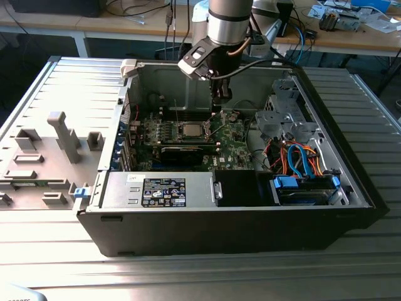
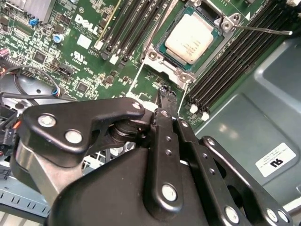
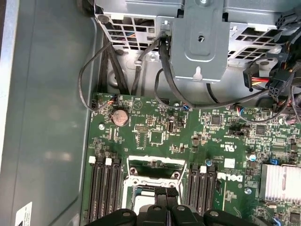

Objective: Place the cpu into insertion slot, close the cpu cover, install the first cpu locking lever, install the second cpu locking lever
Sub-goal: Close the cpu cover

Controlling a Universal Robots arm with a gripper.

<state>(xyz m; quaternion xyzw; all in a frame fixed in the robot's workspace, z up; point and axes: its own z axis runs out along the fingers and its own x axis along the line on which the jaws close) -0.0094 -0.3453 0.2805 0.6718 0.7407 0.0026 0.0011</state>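
The cpu (image 2: 190, 40), a pale silvery square chip, lies in the insertion slot (image 2: 162, 49) on the green board; it also shows in the exterior view (image 1: 191, 130). The silver frame of the cpu cover (image 2: 155, 57) stands open beside the chip. One thin locking lever (image 2: 263, 30) sticks out sideways from a socket corner, and another rod (image 2: 157, 28) runs along the socket's side. My gripper (image 2: 165, 94) hovers just beside the socket's corner with its black fingers (image 3: 160, 209) shut and nothing visible between them. In the exterior view the gripper (image 1: 218, 111) hangs inside the case, just past the socket.
Black memory slots (image 2: 134, 26) flank the socket on both sides. A grey drive cage (image 3: 202, 42) with black cables stands past the board. A power supply (image 1: 163, 188), blue cables (image 1: 301, 160) and the case walls (image 1: 125, 113) ring the board.
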